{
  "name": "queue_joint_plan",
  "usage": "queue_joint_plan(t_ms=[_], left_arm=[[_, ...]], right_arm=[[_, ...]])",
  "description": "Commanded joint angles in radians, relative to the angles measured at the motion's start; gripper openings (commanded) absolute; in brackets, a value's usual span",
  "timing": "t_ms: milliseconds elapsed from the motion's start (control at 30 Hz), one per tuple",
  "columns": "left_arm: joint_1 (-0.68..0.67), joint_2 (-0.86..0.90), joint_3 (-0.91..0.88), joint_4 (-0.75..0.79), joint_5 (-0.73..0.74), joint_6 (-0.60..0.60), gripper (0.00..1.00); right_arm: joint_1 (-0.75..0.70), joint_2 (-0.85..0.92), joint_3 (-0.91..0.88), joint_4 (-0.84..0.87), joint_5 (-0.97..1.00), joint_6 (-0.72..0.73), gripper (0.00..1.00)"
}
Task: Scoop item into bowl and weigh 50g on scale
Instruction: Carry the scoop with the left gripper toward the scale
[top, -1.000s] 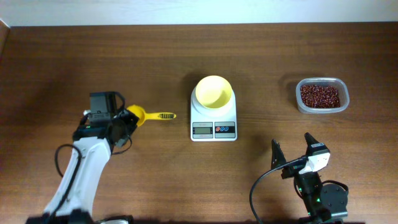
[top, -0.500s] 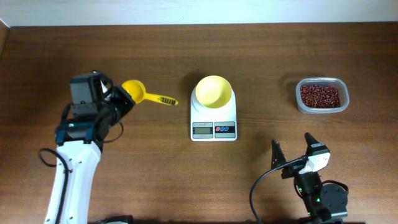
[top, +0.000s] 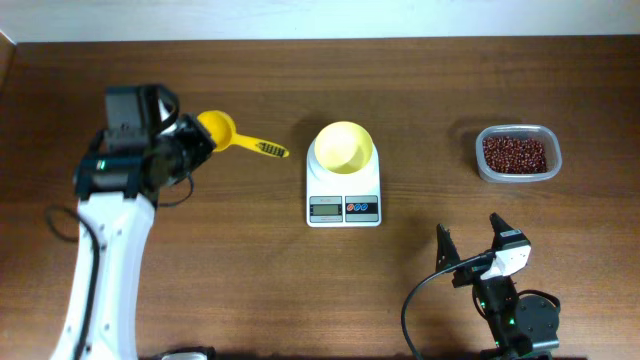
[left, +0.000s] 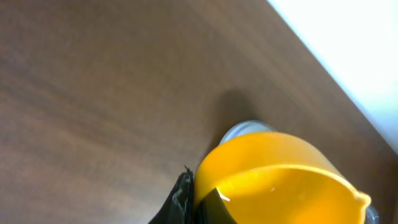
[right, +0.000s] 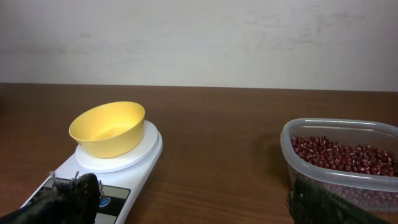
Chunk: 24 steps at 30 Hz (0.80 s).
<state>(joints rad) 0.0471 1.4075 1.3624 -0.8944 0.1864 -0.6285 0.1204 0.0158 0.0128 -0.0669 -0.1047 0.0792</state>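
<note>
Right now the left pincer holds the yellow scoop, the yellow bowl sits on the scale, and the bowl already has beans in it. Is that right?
Not quite: the bowl is empty, as the right wrist view shows; the beans lie in the clear tub. The left pincer does hold the yellow scoop, and the bowl sits on the scale.

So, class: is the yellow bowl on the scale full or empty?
Empty. The bowl shows bare yellow inside; the beans sit in the clear tub.

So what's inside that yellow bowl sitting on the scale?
Nothing that shows: the bowl looks empty from above. It hides the platform of the scale beneath it. The beans sit in the clear tub.
</note>
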Motion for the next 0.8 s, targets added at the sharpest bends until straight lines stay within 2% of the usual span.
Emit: queue_joint_plan(t_ms=[0, 100, 233, 400, 567, 667, 733, 767], left_arm=[[-0.056, 0.124, 0.169, -0.156, -0.107, 0.024, 0.00], [-0.092, 0.202, 0.276, -0.283, -0.116, 0.024, 0.00], [-0.128, 0.209, 0.284, -0.357, -0.106, 0.023, 0.00], [-0.148, 0.209, 0.284, -0.475, -0.013, 0.024, 0.00], [-0.152, 0.209, 0.284, -0.476, 0.092, 0.024, 0.00], [-0.152, 0.209, 0.284, -0.455, 0.101, 0.020, 0.00], [-0.152, 0.209, 0.284, -0.453, 0.103, -0.091, 0.00], [-0.152, 0.209, 0.284, -0.454, 0.108, -0.191, 0.00]], right_arm=[[-0.002, -0.006, -0.007, -0.003, 0.005, 0.004, 0.99], [-0.002, -0.006, -0.007, -0.003, 0.005, 0.004, 0.99], [-0.002, -0.006, -0.007, -0.003, 0.005, 0.004, 0.99], [-0.002, -0.006, -0.007, -0.003, 0.005, 0.004, 0.99], [-0.002, -0.006, -0.007, -0.003, 0.005, 0.004, 0.99], [-0.002, -0.006, -0.007, -0.003, 0.005, 0.004, 0.99], [-0.002, -0.006, -0.007, -0.003, 0.005, 0.004, 0.99], [-0.002, -0.006, -0.007, -0.003, 0.005, 0.004, 0.99]])
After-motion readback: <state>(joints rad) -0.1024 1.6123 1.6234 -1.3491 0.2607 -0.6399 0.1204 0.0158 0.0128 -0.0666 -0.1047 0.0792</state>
